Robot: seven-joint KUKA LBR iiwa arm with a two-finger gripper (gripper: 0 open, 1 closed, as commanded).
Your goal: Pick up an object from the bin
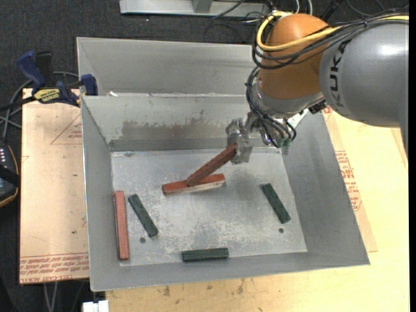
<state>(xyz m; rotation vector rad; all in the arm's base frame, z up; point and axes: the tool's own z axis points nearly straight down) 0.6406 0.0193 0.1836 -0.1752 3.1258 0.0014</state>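
My gripper (241, 149) hangs over the back middle of the bin, just under the orange wrist cover. It is shut on the upper end of a reddish-brown stick (211, 166). The stick slopes down to the left from the fingers. Its lower end rests on a flat reddish and pale block (195, 186) lying on the bin floor near the middle.
A long red stick (121, 225) lies along the left wall, with a dark green stick (142, 215) beside it. Another dark green stick (205, 255) lies by the front wall, and a third (275, 203) on the right side of the floor.
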